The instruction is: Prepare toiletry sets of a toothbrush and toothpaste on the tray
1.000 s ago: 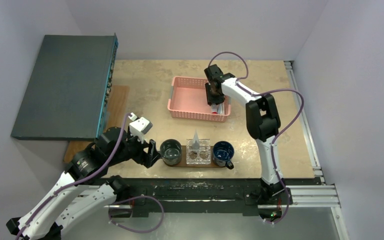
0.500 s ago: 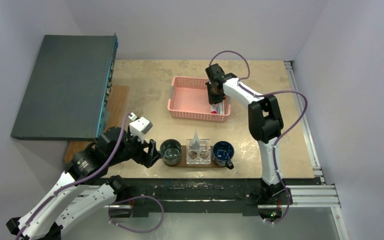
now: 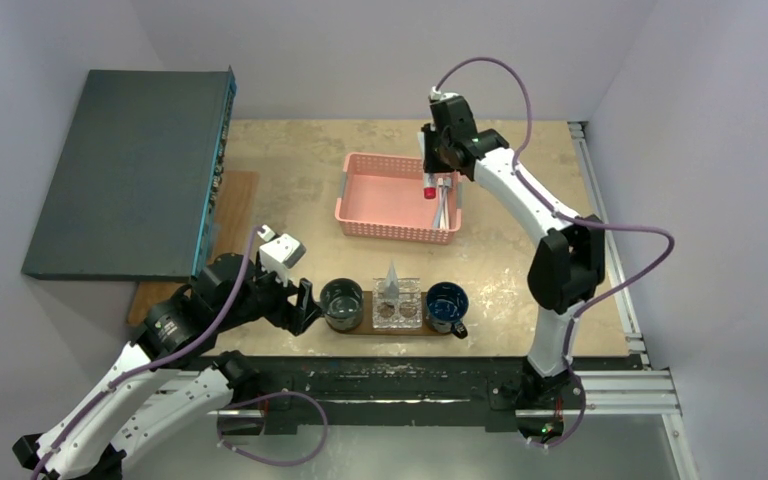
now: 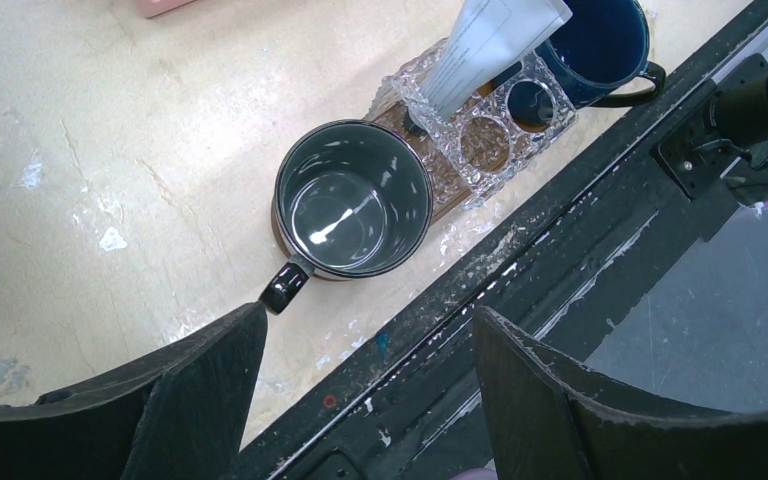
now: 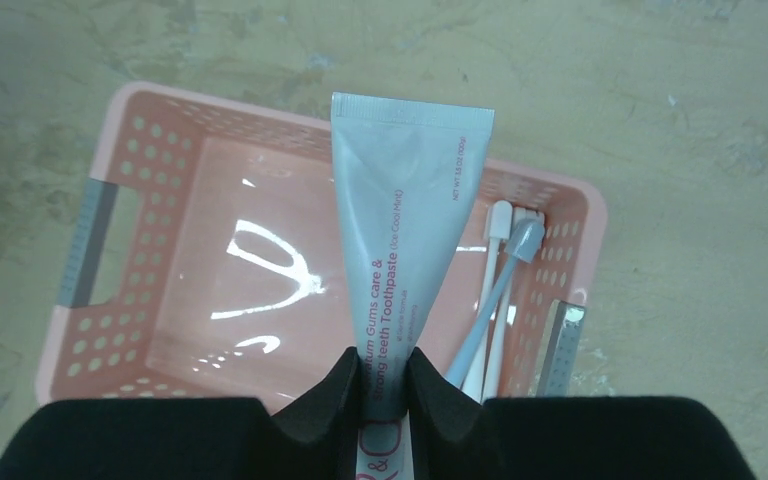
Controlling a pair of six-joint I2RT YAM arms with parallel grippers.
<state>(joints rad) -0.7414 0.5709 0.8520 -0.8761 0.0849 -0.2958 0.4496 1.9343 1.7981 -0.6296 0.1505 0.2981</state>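
My right gripper [image 3: 439, 160] is shut on a silvery-grey toothpaste tube [image 3: 429, 190] and holds it above the right end of the pink basket [image 3: 360, 195]. In the right wrist view the tube [image 5: 400, 230] sticks out from between the jaws of the gripper [image 5: 380, 385]. Pale blue and white toothbrushes [image 5: 500, 290] lie in the basket's right end. The brown tray [image 3: 368, 322] at the near edge carries a grey mug [image 3: 341, 303], a clear holder [image 3: 398, 306] with another tube [image 3: 392, 278] standing in it, and a blue mug [image 3: 447, 303]. My left gripper [image 3: 305, 306] is open and empty beside the grey mug's handle [image 4: 285, 287].
A large dark grey box [image 3: 125, 170] fills the left side, with a wooden board [image 3: 235, 200] under its edge. A metal rail [image 3: 610, 250] runs along the table's right side. The black table frame [image 4: 520, 290] lies under the left gripper.
My right gripper has risen out of the basket and moved toward its far edge, carrying the toothpaste tube up with it. The left arm has not moved.
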